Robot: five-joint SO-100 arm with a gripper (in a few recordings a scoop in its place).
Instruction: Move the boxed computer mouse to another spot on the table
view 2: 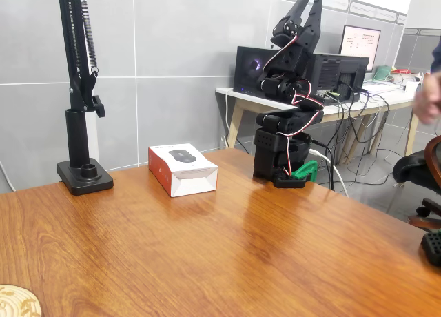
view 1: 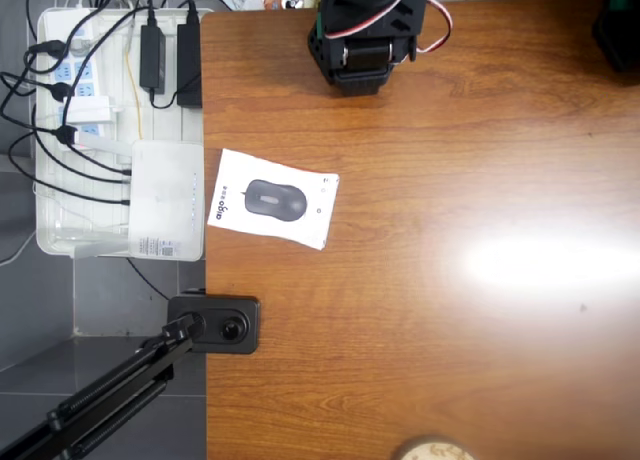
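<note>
Boxed computer mouse (view 1: 272, 212): lies flat on the table (view 1: 450, 310), picture side up, near the left edge in the overhead view, beside a white tray (view 1: 55, 242) of power strips. Gripper (view 2: 305, 10): black, raised above the arm base, pointing upward, well apart from the box; jaws narrowly parted, holding nothing.

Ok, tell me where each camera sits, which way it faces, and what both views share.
Overhead view: above the table, looking straight down; the arm's base at the top edge.
Fixed view: low at the table's edge, looking across toward the grey wall; whole arm folded upright, gripper raised.
Shared: the boxed computer mouse, the black clamp stand.
</note>
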